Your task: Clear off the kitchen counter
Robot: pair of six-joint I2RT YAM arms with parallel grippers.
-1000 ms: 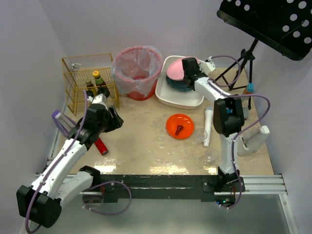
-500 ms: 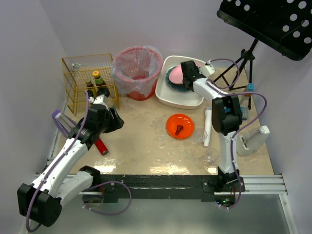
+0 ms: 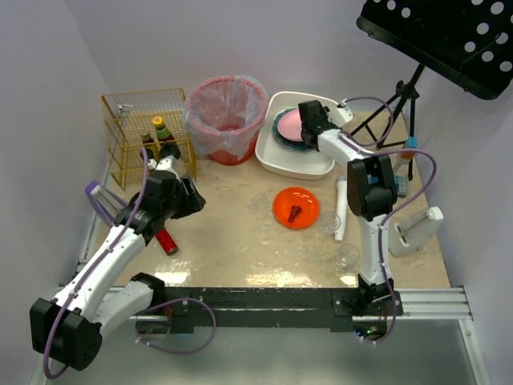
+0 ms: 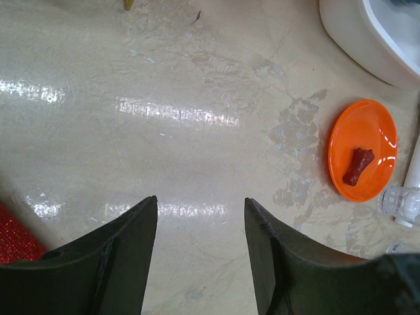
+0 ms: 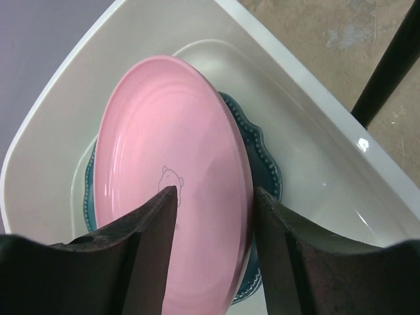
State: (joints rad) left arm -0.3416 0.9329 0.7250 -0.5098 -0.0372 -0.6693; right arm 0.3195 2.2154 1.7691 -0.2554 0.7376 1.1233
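Left of the orange plate (image 3: 296, 207), above the beige tabletop (image 3: 232, 241) spread beneath it | left gripper (image 4: 200, 203) is held, jaws released and empty | beyond the orange plate, in the white tub (image 3: 290, 170) | right gripper (image 5: 213, 190) is held with jaws parted astride a tilted pink plate (image 5: 170, 144) leaned on a teal plate (image 5: 268, 167)

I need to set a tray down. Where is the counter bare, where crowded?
Bare: the middle of the counter, between the red cylinder and the orange plate, down to the front rail. Crowded: the right side, with glasses and a white tube; basket, bin and tub line the back.
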